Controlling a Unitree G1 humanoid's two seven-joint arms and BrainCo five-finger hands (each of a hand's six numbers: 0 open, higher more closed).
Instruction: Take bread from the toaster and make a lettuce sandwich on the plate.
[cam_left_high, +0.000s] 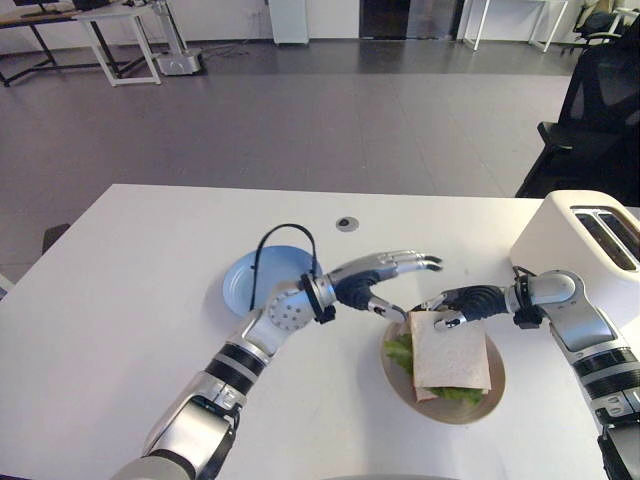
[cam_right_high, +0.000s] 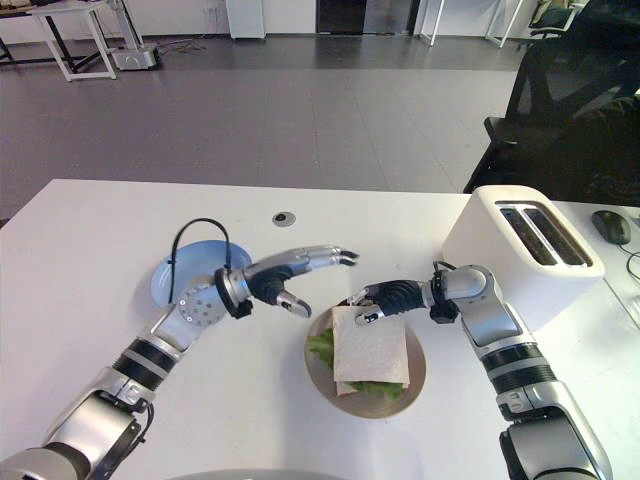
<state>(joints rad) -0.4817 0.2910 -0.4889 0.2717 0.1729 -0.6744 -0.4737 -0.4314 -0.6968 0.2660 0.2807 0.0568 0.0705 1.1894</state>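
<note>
Hovering left hand (cam_left_high: 372, 279) released, right hand (cam_left_high: 472, 301) at sandwich (cam_left_high: 450, 352) corner, grasp unclear; mouse (cam_right_high: 610, 226) beyond toaster (cam_right_high: 500, 248).

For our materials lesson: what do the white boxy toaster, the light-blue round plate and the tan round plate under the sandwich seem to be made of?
White boxy toaster: probably plastic, smooth and matte, with softly rounded corners. Light-blue round plate: plastic or glazed ceramic, even colour, slight sheen; the look leaves it open. Tan round plate: perhaps wood-fibre or matte plastic, dull and unglazed-looking.
</note>
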